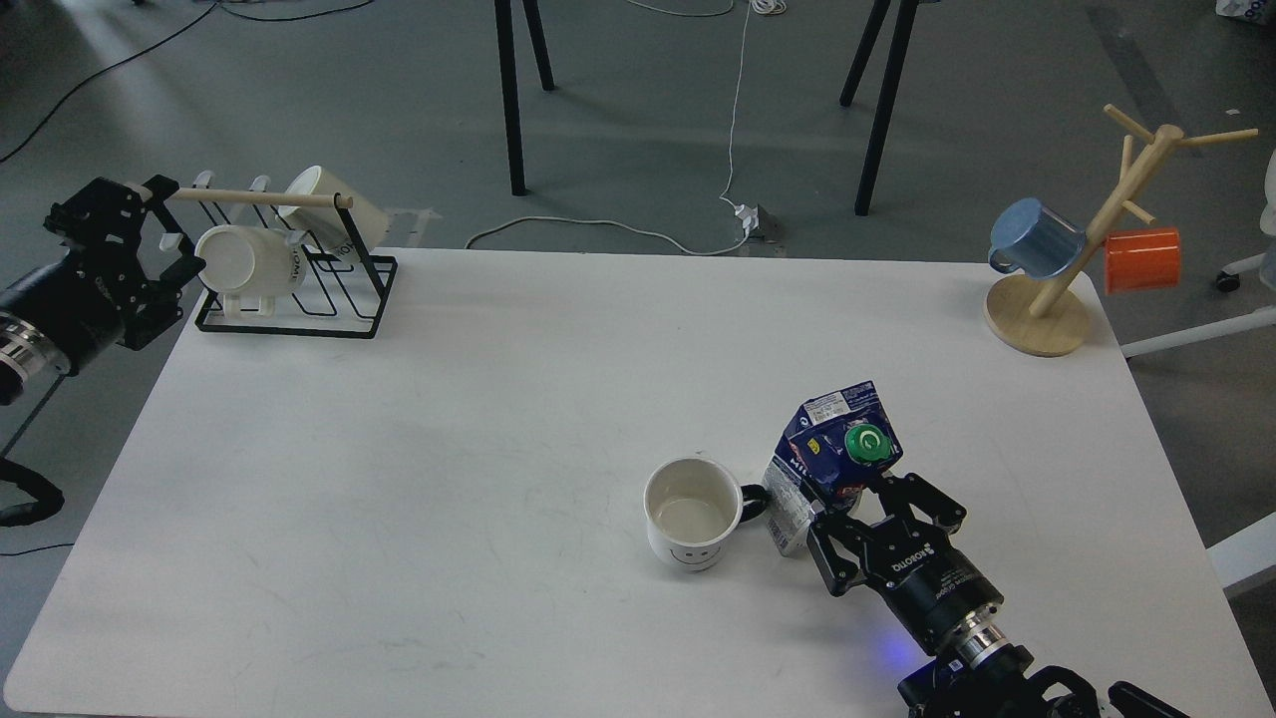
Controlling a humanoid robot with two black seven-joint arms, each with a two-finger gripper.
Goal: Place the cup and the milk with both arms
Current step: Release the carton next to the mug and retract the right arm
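Right gripper sits clamped around the lower body of the milk, fingers on either side of the carton, near right part of the table. Left gripper hangs off the far left edge of the table beside the black wire rack; its fingers look spread, holding nothing.

Milk: carton stands upright, gable top and green cap up, base down. Long axis runs base to gable, about vertical. Judged handling: paperboard walls, light if part empty, dents under a hard squeeze; coated faces likely a bit slippery. Best hold is across the flat sides at mid-body, below the gable, as taken now.

Cup: upright, mouth up, just left of the milk; black handle points right toward the carton and appears to touch it or nearly so. Smiley face is turned toward the near edge. Judged stiff, heavier for its size, brittle on impact, glazed and slick; grip over the rim wall or at the handle.

Outward: cream mugs on the rack, far left; wooden mug tree with blue and orange mugs, far right.
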